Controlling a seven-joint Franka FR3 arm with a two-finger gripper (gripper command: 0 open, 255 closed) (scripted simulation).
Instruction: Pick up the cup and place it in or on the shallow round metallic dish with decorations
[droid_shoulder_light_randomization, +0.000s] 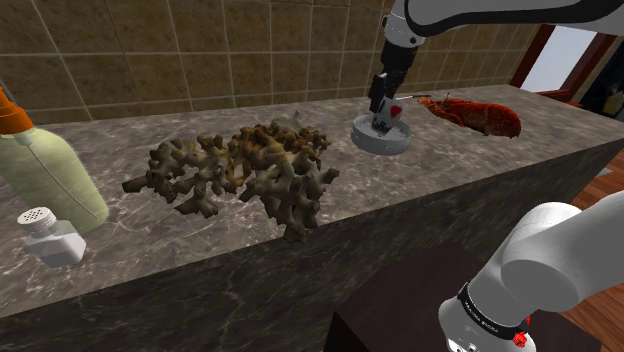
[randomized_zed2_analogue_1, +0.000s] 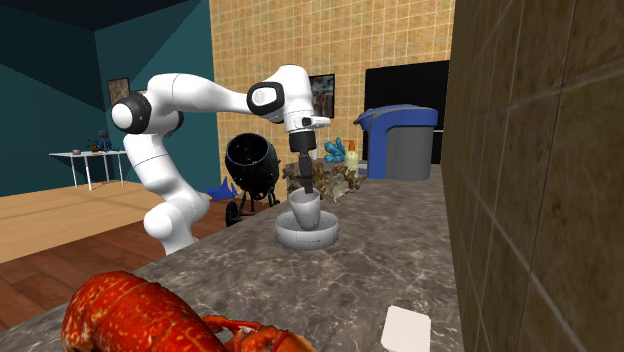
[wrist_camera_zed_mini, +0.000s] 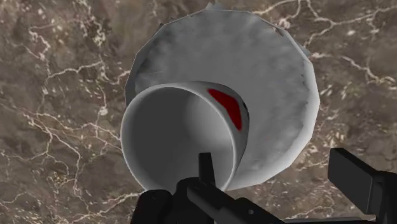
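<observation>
A pale grey cup (wrist_camera_zed_mini: 181, 137) with a red patch on its outer wall stands upright in a shallow round grey dish (wrist_camera_zed_mini: 273, 70) on the marble counter. In the second exterior view the cup (randomized_zed2_analogue_1: 305, 209) rests inside the dish (randomized_zed2_analogue_1: 325, 236), and my gripper (randomized_zed2_analogue_1: 307, 186) hangs straight above it. My gripper (wrist_camera_zed_mini: 273, 162) is open: one finger reaches down inside the cup, the other stands well outside its wall, and neither presses on it. In the shoulder view the gripper (droid_shoulder_light_randomization: 383, 115) stands over the dish (droid_shoulder_light_randomization: 368, 138) near the back wall.
A red lobster (droid_shoulder_light_randomization: 475, 115) lies just beyond the dish. A big brown coral-like clump (droid_shoulder_light_randomization: 245, 170) sits mid-counter. A green bottle (droid_shoulder_light_randomization: 45, 170) and a white shaker (droid_shoulder_light_randomization: 50, 235) stand at the shoulder view's left. A tiled wall backs the counter.
</observation>
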